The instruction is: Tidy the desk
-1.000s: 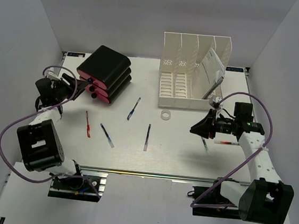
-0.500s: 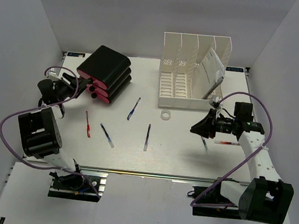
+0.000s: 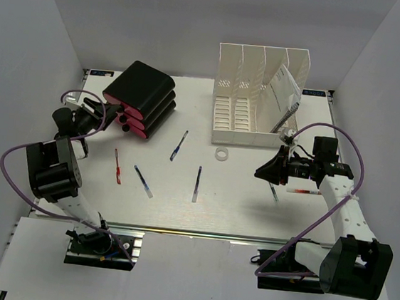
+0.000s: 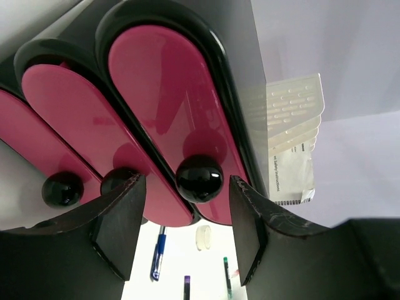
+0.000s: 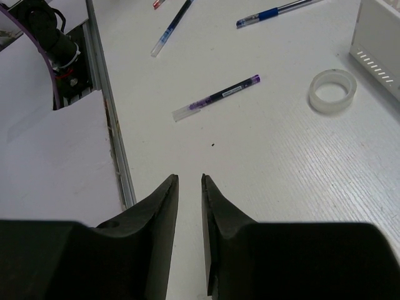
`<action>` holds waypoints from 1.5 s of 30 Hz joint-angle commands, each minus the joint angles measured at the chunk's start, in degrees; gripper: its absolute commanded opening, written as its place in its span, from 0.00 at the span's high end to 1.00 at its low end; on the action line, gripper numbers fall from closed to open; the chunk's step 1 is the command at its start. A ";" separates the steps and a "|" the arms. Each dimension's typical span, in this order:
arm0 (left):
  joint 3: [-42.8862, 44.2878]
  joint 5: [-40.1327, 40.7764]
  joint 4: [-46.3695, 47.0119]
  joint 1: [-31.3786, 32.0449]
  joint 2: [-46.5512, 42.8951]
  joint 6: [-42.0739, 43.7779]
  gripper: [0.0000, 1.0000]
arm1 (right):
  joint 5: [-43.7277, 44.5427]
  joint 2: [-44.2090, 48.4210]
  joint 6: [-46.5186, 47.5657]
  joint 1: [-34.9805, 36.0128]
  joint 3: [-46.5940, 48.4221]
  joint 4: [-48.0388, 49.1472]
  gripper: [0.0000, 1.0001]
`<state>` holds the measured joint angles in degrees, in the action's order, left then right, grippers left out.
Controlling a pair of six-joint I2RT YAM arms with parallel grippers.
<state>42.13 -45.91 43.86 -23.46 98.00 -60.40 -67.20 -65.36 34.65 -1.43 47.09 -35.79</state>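
Note:
The white desk point(image 3: 237, 204) holds several loose pens: a red one point(image 3: 117, 166), a blue-and-clear one point(image 3: 143, 181), a blue one point(image 3: 179, 145) and a purple one point(image 3: 197, 183). A tape roll point(image 3: 222, 154) lies near them. My left gripper point(image 3: 110, 117) is open at the front of the black-and-pink drawer unit point(image 3: 141, 99). In the left wrist view the gripper point(image 4: 187, 231) has a black drawer knob point(image 4: 199, 178) just ahead, between the fingertips. My right gripper point(image 3: 260, 172) hovers over the desk, open by a narrow gap and empty, as the right wrist view point(image 5: 189, 181) shows.
A white slotted file rack point(image 3: 259, 99) holding papers point(image 3: 283, 91) stands at the back right. A pen point(image 3: 273, 193) and a red pen point(image 3: 303, 192) lie under my right arm. The silver rail point(image 3: 198, 233) runs along the near edge. Grey walls surround the desk.
My left arm has swung its wrist closer to the drawer unit's front, and its elbow has moved forward. The right arm has not moved.

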 commanded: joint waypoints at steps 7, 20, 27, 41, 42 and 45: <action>1.73 -0.85 6.59 0.88 2.20 -3.23 0.34 | -0.13 -0.73 -0.29 -0.15 0.19 1.69 0.73; 3.05 -1.64 6.77 0.88 3.34 -4.73 0.42 | -0.13 -0.91 -0.38 -0.15 -0.07 1.69 0.74; 3.31 -2.08 5.45 1.40 3.69 -4.11 0.42 | -0.13 -0.91 -0.38 -0.06 -0.07 1.78 0.74; 4.10 -3.13 2.73 2.55 3.34 -2.00 0.70 | -0.04 -0.64 -0.29 -0.15 0.02 1.87 0.74; 3.84 -3.05 2.47 2.55 2.99 -2.09 0.74 | 0.05 -0.64 -0.29 -0.06 -0.16 1.86 0.74; 2.09 -3.22 2.55 1.94 1.16 -1.91 0.82 | 0.05 -0.64 -0.38 -0.06 -0.16 1.86 0.74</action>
<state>44.91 -48.23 47.03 -21.26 101.89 -63.86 -66.54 -66.08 34.50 -1.43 47.03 -35.44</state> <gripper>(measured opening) 0.449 0.261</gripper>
